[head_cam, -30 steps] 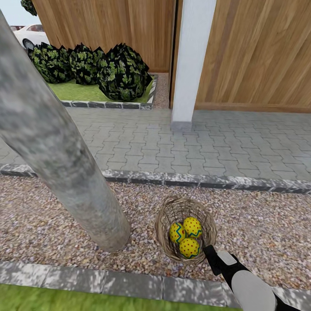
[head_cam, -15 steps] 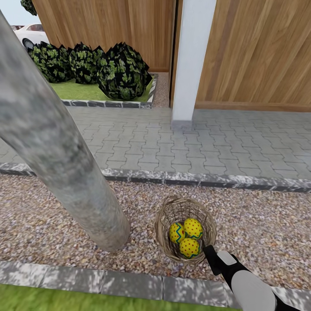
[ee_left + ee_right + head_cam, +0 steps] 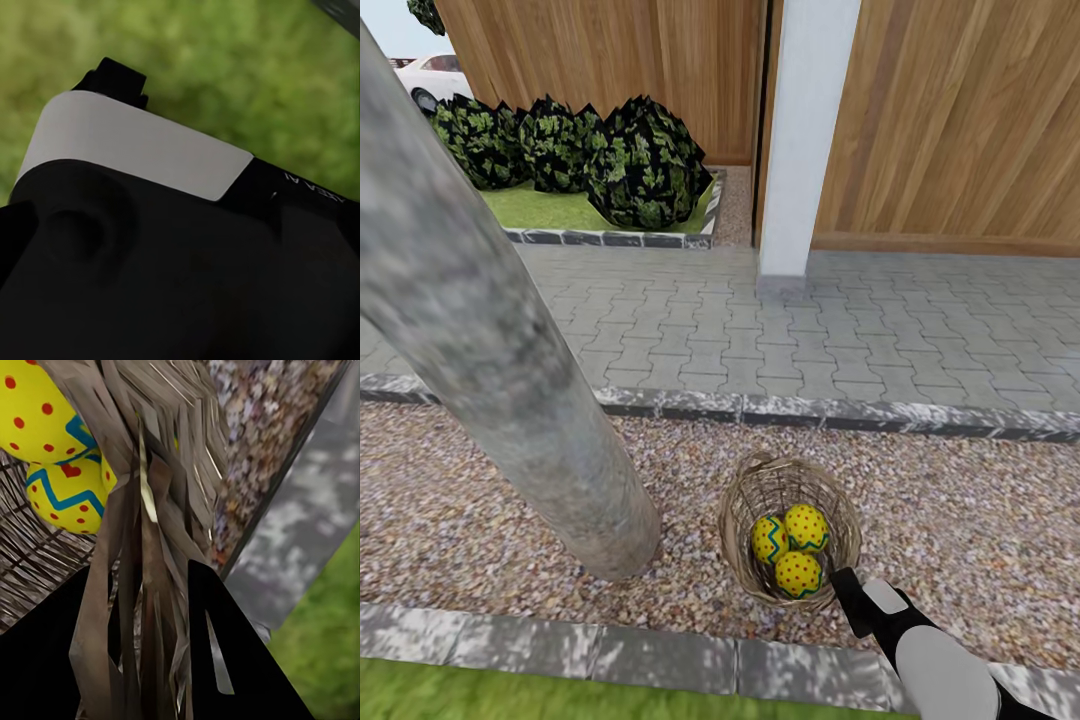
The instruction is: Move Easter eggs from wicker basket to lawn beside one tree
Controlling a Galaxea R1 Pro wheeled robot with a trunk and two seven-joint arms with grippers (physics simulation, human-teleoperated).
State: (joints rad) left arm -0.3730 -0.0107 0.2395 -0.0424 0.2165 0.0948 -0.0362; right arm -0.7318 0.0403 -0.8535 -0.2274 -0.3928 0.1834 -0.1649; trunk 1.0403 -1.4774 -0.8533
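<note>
The wicker basket (image 3: 737,498) is held above the pebble gravel beside the foot of a thick mottled-grey tree trunk (image 3: 510,380). Three yellow Easter eggs with red dots lie inside it: one on the left (image 3: 770,538), one behind (image 3: 806,527), one nearest me (image 3: 798,574). My right gripper (image 3: 843,582) is at the basket's near rim, shut on the wicker. In the right wrist view the frayed rim (image 3: 161,495) runs between the black fingers (image 3: 232,660), with two eggs (image 3: 34,412) (image 3: 71,495) just beyond. The lawn (image 3: 450,695) shows as a green strip at the bottom.
A grey stone kerb (image 3: 610,655) separates the gravel (image 3: 970,540) from the grass. Beyond lie grey paving (image 3: 760,330), a white post (image 3: 805,140), a slatted wooden fence (image 3: 960,120) and dark shrubs (image 3: 640,165). The left wrist view has a black-and-white robot part (image 3: 135,150) over grass.
The whole view has crept very slightly; the basket, the eggs and the right gripper keep their places relative to one another.
</note>
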